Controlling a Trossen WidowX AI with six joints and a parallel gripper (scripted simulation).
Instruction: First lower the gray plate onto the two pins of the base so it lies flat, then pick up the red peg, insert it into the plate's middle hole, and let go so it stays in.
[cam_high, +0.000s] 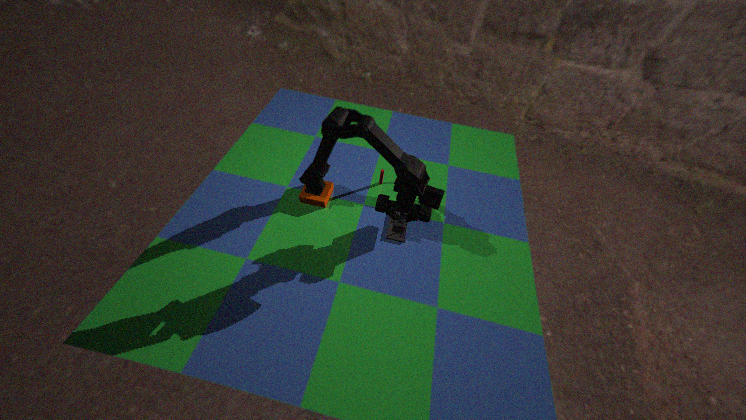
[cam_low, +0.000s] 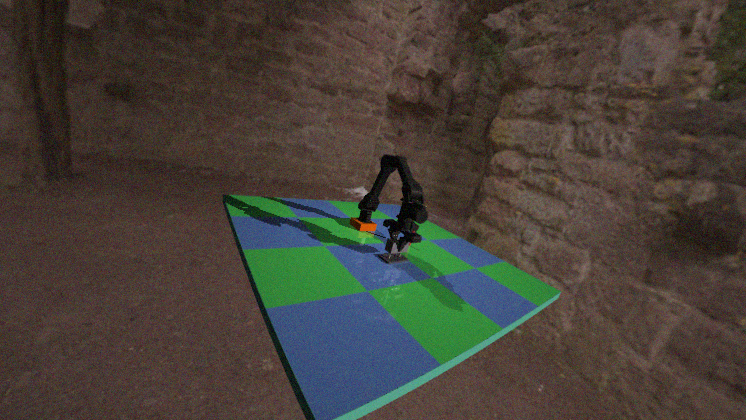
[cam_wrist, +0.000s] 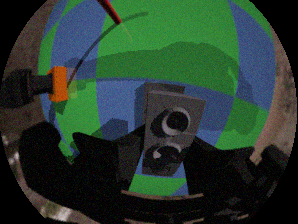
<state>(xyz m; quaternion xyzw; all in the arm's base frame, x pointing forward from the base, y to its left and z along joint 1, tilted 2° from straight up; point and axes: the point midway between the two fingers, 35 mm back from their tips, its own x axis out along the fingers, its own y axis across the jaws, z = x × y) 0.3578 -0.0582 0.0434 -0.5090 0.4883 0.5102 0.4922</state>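
Note:
My gripper (cam_high: 399, 214) (cam_wrist: 163, 128) is shut on the gray plate (cam_high: 400, 223) (cam_low: 395, 247) (cam_wrist: 190, 104). The plate looks tilted in the exterior view, close above the dark gray base (cam_high: 392, 240) (cam_low: 391, 259). The wrist view shows round holes in the plate; the fingers cover its sides, and a strip of the base (cam_wrist: 165, 88) shows beyond its far edge. Whether the plate touches the pins cannot be told. The red peg (cam_high: 382, 176) (cam_wrist: 111, 11) stands upright apart from the gripper, behind and left of the plate in the top view.
The arm's orange mount (cam_high: 316, 195) (cam_low: 363, 224) (cam_wrist: 59, 84) is left of the base. A green and blue checkered board (cam_high: 386, 339) (cam_low: 323, 333) lies under everything, with dark arm shadows across it. The peg's thin shadow runs toward the mount.

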